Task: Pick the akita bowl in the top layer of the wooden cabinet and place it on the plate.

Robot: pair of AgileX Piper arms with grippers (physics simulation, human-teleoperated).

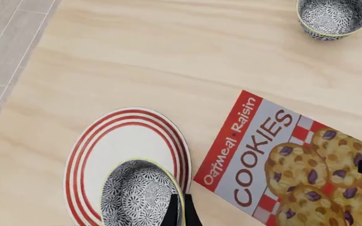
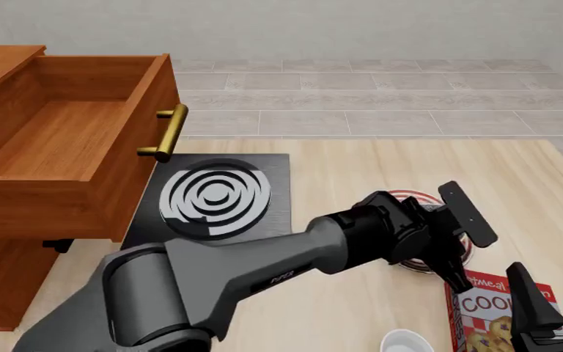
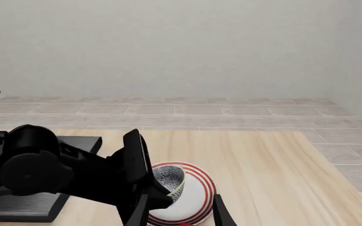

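Speckled black-and-white akita bowl point(image 1: 137, 193) is held tilted over the round white plate with red rings point(image 1: 105, 141), directly under the left gripper point(image 2: 454, 246). Its fingers are closed on the bowl's rim. Red oatmeal-raisin cookie box point(image 1: 294, 162) lies just beside the plate. Second patterned bowl point(image 1: 335, 18) stands well apart from the gripper. Orange-brown wooden cabinet point(image 2: 27, 279) has its top layer point(image 2: 67, 147) pulled out. Right gripper point(image 2: 556, 301) hangs over the cookie box, fingers apart.
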